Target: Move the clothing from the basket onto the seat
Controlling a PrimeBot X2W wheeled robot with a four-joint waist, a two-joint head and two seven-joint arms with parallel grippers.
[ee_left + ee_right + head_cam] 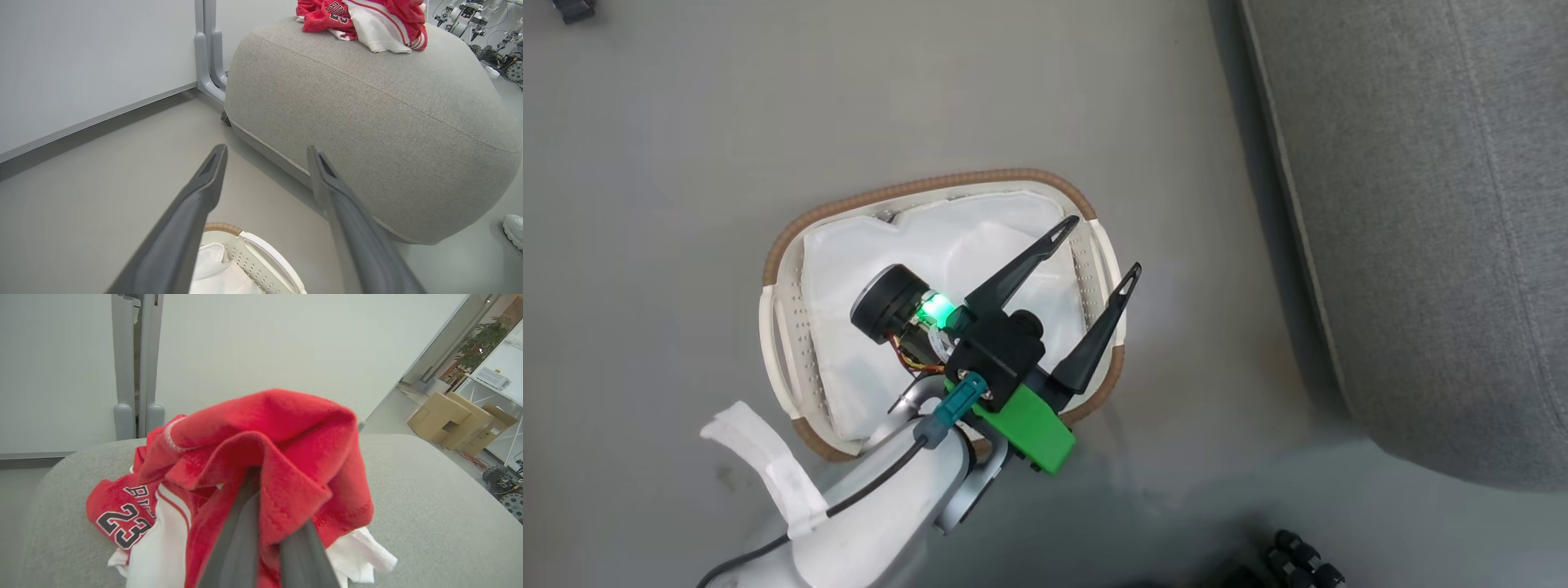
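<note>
- Right hand [255, 486] is clamping the clothing [265, 433], its "23" end lying at the wrist view's left on the seat [429, 506].
- Left hand [1103, 245] is hovering spread wide, empty, above the basket [931, 184] holding a white sheet [866, 245].

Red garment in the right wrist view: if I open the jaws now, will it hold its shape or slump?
Likely floppy: the red garment drapes in folds over the shut jaws. Its fuzzy weave may cling to them rather than slide off. Released, it should slump onto the seat.
</note>
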